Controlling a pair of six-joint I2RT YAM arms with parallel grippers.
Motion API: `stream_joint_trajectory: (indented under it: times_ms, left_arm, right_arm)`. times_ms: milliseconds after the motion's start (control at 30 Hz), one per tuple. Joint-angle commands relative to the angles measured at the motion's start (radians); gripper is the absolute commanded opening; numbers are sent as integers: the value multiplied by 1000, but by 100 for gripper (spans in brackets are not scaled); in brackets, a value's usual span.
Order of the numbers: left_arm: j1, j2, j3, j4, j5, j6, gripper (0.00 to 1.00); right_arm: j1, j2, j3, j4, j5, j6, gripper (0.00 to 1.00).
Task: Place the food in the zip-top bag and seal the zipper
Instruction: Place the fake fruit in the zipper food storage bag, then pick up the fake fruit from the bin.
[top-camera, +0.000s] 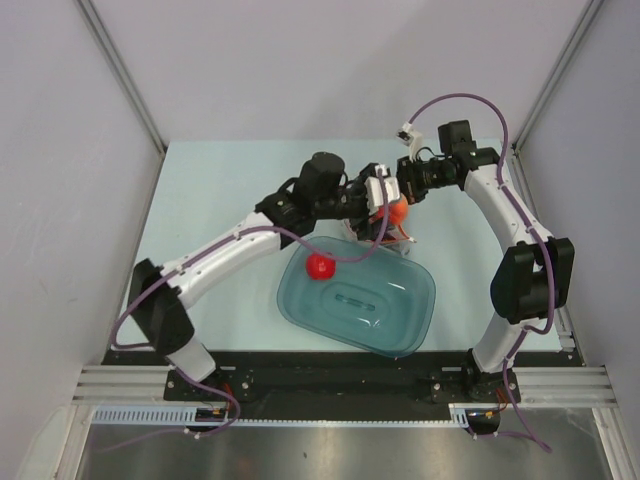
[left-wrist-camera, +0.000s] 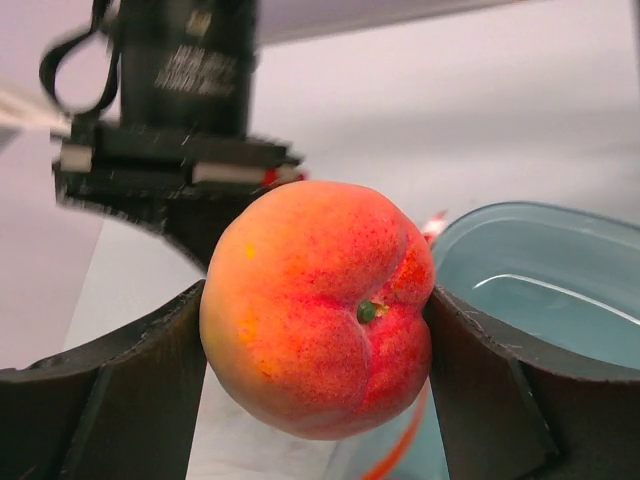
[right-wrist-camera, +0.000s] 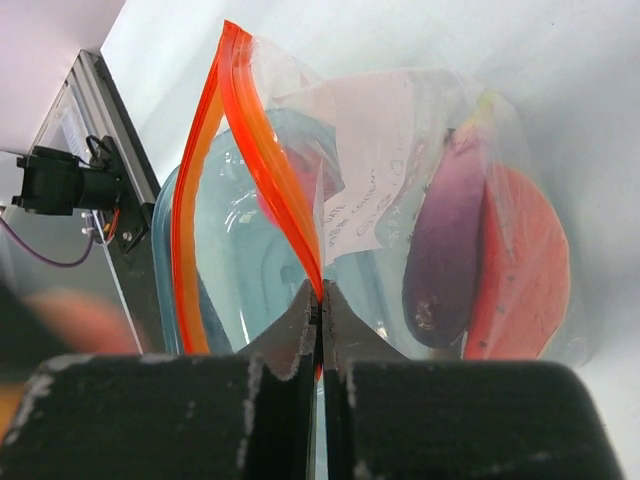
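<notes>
My left gripper (left-wrist-camera: 318, 300) is shut on the orange round fruit (left-wrist-camera: 315, 305) and holds it in the air beside the bag's mouth; it shows in the top view (top-camera: 398, 211) too. My right gripper (right-wrist-camera: 320, 300) is shut on the red-orange zipper (right-wrist-camera: 262, 150) of the clear zip-top bag (right-wrist-camera: 400, 200) and holds the mouth up and open. Inside the bag lie the purple eggplant (right-wrist-camera: 445, 250) and the red-orange wedge slice (right-wrist-camera: 520, 270). The red apple (top-camera: 320, 266) sits at the tub's far left rim. The grey fish is out of view.
The teal translucent tub (top-camera: 400, 320) stands in front of both grippers, just near of the bag (top-camera: 397, 236). The two grippers are very close together above its far edge. The right arm's wrist (left-wrist-camera: 180, 100) fills the space behind the fruit.
</notes>
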Motion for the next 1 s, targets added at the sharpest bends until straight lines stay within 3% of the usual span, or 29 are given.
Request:
stream_joint_trajectory:
  times_ms: [0, 200, 367, 500, 667, 800, 967]
  left_arm:
    - [50, 120, 95, -51, -112, -44, 59]
    - [90, 141, 91, -54, -123, -31, 66]
    - [112, 106, 63, -49, -149, -64, 100]
    - [159, -21, -32, 4, -60, -127, 100]
    - [213, -251, -283, 87, 67, -152, 100]
    - [222, -320, -447, 21, 120, 55, 99]
    - [221, -230, -483, -109, 123, 284, 99]
  right_arm:
    - [2, -25, 11, 10, -15, 8, 0]
    - [-6, -39, 5, 10, -5, 8, 0]
    - [-8, -41, 8, 10, -5, 2, 0]
    - [-6, -30, 20, 16, -2, 11, 0]
    - [-8, -27, 21, 40, -5, 23, 0]
    - [-8, -16, 40, 37, -9, 17, 0]
    - [-3, -5, 51, 25, -15, 8, 0]
